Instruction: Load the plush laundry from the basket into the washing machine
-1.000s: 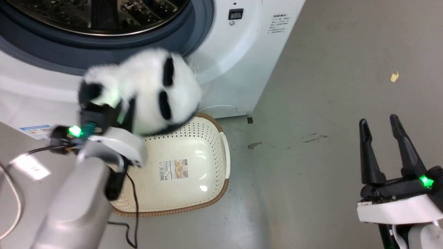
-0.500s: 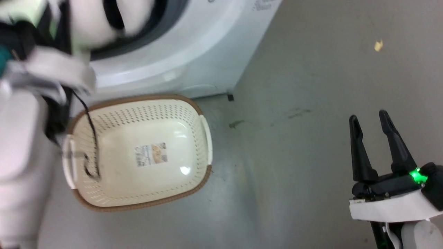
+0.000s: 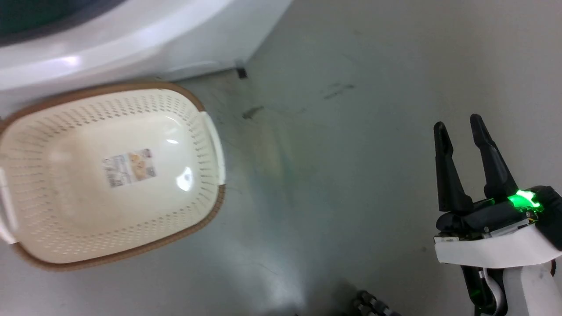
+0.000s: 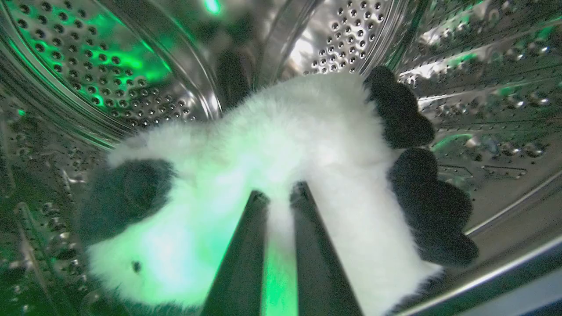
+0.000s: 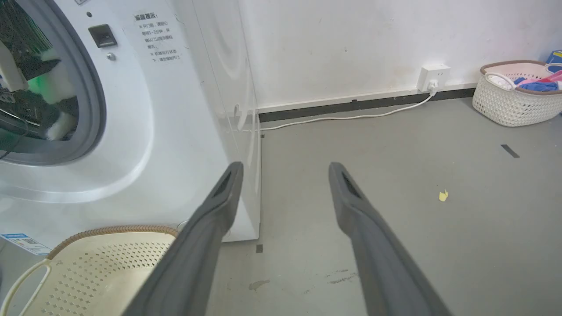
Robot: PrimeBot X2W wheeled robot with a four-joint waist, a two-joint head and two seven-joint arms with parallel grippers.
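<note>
- Looking along the left wrist view, I see the plush laundry (image 4: 316,131) inside the steel drum (image 4: 109,66) of the washing machine (image 5: 175,109), with perforated metal on every side of it.
- The toy lies across that view. Its white body is in the middle, one black patch is at the left and two black limbs are at the right.
- The left gripper (image 4: 279,193) has its two dark fingers (image 4: 237,263) pinched on a narrow fold of white fur, with only a thin gap between them.
- I cannot tell whether the toy touches the drum wall or hangs clear of it. Green light washes over the fur and metal.
- In the right wrist view, a bit of white fluff (image 5: 59,83) shows through the round opening, inside the grey door ring (image 5: 94,87).
- The basket (image 3: 131,103) stands on the floor just in front of the washer's base. I see nothing in it but the label (image 3: 129,167) on its bottom.
- The right gripper (image 3: 458,123) is at the lower right of the head view, well apart from the basket. Its fingers are spread and hold nothing, over bare grey floor (image 3: 351,175).
- The right wrist view shows the same spread fingers, with the basket rim (image 5: 109,230) at lower left.
- Further out, a second basket (image 5: 518,105) with coloured clothes sits by the wall.
- A white cable (image 5: 351,117) runs from the wall socket (image 5: 434,73) towards the washer.
- A small yellow scrap (image 5: 443,195) lies on the floor.
</note>
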